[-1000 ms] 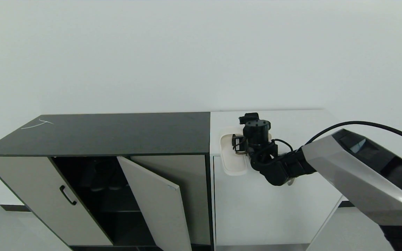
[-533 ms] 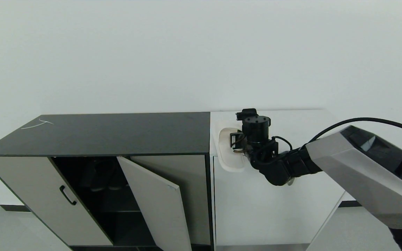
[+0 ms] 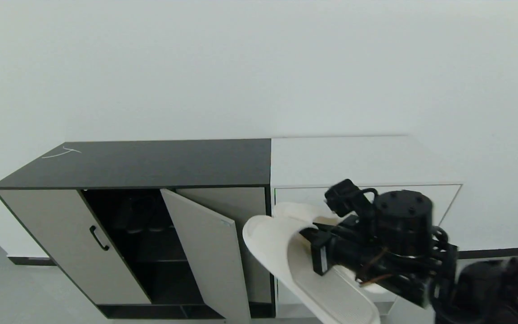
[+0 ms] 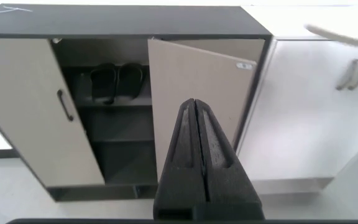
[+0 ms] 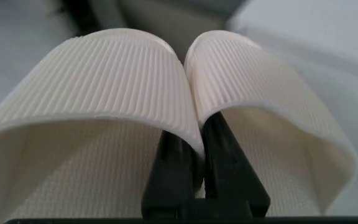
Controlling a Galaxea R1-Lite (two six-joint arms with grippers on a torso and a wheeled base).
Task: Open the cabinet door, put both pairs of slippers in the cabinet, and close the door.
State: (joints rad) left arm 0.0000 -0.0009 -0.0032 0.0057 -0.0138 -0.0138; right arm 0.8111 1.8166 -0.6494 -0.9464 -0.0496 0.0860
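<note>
A pair of white ribbed slippers (image 3: 281, 252) hangs in the air in front of the white cabinet (image 3: 353, 157), pressed together side by side. My right gripper (image 3: 316, 246) is shut on the white slippers (image 5: 104, 87), its fingers (image 5: 173, 168) pinching their two inner straps. The dark-topped cabinet (image 3: 151, 162) stands to the left with its middle door (image 3: 205, 252) swung partly out. On its upper shelf sits a pair of black slippers (image 4: 117, 79). My left gripper (image 4: 195, 118) is shut on nothing, held low and pointing at the ajar door (image 4: 191, 68).
The cabinet's left door (image 3: 47, 234), with a black handle (image 3: 99, 238), is closed. Lower shelves (image 4: 120, 134) inside the open bay are bare. The white cabinet has metal handles (image 4: 353, 73). Grey floor (image 3: 11, 292) lies in front.
My right gripper has lifted the white slippers off the white cabinet's top and brought them toward me. The head camera has shifted as well.
</note>
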